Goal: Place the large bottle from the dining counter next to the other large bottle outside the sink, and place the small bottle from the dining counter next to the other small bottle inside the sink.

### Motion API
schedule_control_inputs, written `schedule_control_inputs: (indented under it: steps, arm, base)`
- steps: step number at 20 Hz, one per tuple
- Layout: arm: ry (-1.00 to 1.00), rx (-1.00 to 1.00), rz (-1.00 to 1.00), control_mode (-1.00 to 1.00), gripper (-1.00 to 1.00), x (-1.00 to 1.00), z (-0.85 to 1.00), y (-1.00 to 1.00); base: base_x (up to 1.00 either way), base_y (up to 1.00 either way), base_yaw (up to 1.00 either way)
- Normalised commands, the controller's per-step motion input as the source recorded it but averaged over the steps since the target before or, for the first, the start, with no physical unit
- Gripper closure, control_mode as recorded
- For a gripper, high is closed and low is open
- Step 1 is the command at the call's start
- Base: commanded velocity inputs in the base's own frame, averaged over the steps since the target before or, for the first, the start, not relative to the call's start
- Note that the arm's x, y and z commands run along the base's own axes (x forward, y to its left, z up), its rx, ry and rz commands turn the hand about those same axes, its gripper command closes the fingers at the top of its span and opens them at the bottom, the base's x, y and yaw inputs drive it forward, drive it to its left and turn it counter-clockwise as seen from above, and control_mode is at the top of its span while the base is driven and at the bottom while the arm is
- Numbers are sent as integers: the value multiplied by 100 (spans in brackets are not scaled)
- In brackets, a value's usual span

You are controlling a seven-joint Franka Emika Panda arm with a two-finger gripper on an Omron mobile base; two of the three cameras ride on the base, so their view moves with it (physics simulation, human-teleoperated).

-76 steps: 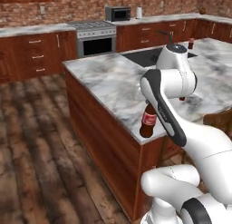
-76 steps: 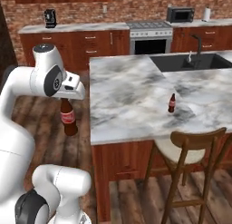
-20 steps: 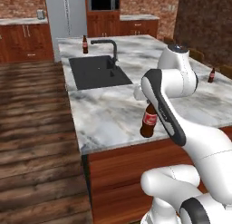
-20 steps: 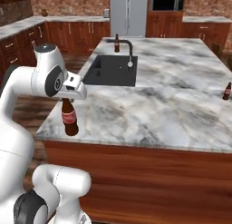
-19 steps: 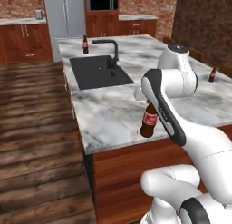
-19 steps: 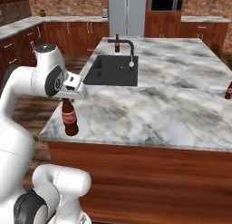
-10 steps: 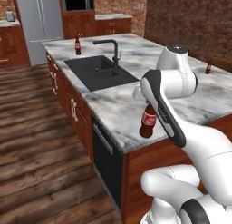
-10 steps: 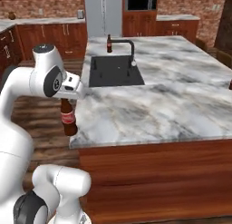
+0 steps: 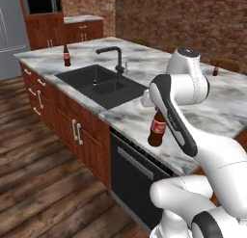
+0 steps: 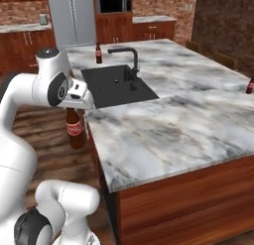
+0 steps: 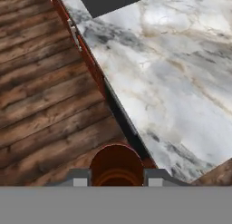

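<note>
Down at the gripper (image 11: pixel 116 180), the two dark fingertips (image 11: pixel 79 178) press on either side of the neck of a large cola bottle (image 9: pixel 157 128), grasping it just under the cap. The bottle hangs upright with its red label facing out, held off the edge of the marble dining counter (image 10: pixel 188 120), over the wood floor (image 11: pixel 50 105) in the hand view. In the left base view it hangs in front of the counter's near edge, above a dark dishwasher panel (image 9: pixel 137 177). Farther along the counter lies the black sink (image 9: pixel 101 85) with its gooseneck faucet (image 9: pixel 113 56). Beyond the sink, another large cola bottle (image 9: pixel 66 56) stands upright on the marble, well apart from the held one. The small brown bottle (image 10: pixel 250 85) stands near the counter's far edge.
</note>
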Motion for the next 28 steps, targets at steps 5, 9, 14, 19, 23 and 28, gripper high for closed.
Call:
schedule_control_inputs:
  steps: [5, 9, 14, 19, 23, 28]
  arm:
    - [0, 0, 0, 100, 100, 0, 0, 0]
    - [0, 0, 0, 100, 100, 0, 0, 0]
    - [0, 0, 0, 100, 100, 0, 0, 0]
    - [0, 0, 0, 100, 100, 0, 0, 0]
    - [0, 0, 0, 100, 100, 0, 0, 0]
    - [0, 0, 0, 100, 100, 0, 0, 0]
  base:
    - [41, 100, -44]
    - [45, 100, -46]
    - [43, 100, -43]
    - [33, 100, -42]
    - [8, 100, -38]
    - [0, 100, -34]
